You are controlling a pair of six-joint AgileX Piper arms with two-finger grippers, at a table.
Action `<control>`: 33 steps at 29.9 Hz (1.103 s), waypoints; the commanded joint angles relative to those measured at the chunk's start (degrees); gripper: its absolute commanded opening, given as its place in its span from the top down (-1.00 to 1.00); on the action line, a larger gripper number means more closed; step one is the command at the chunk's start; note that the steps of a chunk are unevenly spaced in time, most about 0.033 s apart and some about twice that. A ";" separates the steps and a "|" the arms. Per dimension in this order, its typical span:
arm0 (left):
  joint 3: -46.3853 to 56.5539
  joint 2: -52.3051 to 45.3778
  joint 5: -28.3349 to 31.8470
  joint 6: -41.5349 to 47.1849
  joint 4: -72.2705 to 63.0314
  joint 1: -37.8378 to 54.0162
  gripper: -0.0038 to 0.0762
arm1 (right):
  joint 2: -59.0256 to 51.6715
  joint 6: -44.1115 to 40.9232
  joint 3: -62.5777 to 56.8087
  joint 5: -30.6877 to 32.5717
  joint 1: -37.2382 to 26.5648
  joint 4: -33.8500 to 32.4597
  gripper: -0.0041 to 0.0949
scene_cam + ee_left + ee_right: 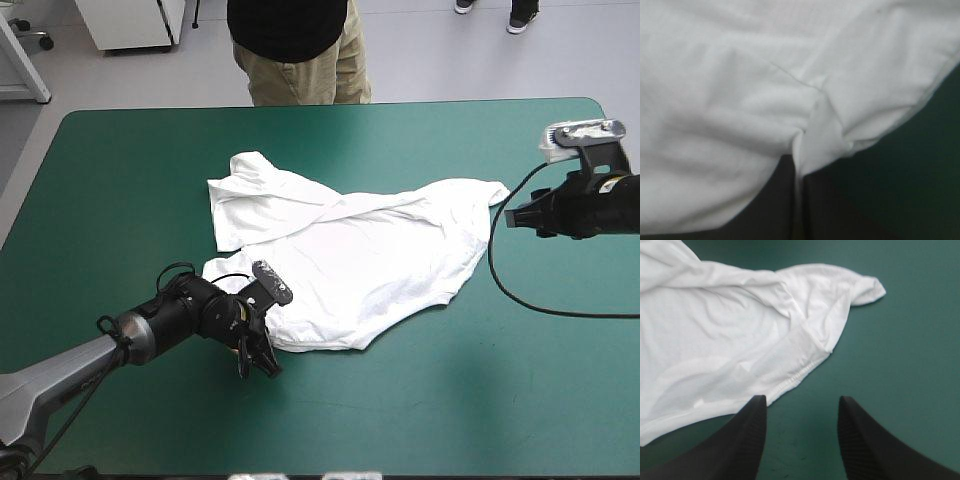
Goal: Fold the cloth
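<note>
White and short-sleeved, the T-shirt [350, 250] lies loosely spread and wrinkled across the middle of the teal-green counter [450, 400], with one part folded over toward its far-left corner. The left end effector [258, 368] sits at the shirt's near-left edge, its black fingers [775, 200] all but closed on a pinch of fabric gathered between them. The right end effector [799, 402] hangs high above the shirt's right-hand tip, its fingers spread wide and holding nothing, the cloth well below them.
</note>
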State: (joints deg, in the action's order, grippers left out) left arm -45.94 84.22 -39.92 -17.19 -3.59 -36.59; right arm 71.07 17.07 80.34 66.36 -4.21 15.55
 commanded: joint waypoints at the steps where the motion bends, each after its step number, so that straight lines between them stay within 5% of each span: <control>1: 0.36 0.61 -1.65 0.91 -2.68 -0.49 0.93 | 2.78 -0.35 -2.86 -7.25 -0.22 0.18 -0.24; 26: 0.36 0.61 0.12 0.91 -4.57 -0.49 0.93 | 33.81 9.02 -2.31 -16.55 1.79 10.11 -0.24; 29: 0.36 0.61 0.12 1.15 -4.57 -0.49 0.93 | 34.68 8.16 -2.31 -17.56 2.64 10.39 -0.04; 33: 0.36 0.61 0.53 1.15 -4.67 -0.49 0.93 | 34.47 10.95 -2.31 -16.36 3.08 11.12 0.86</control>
State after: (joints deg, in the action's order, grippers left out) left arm -45.94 84.22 -39.60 -16.83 -4.14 -36.59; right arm 107.58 25.80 76.97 49.04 -1.54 24.59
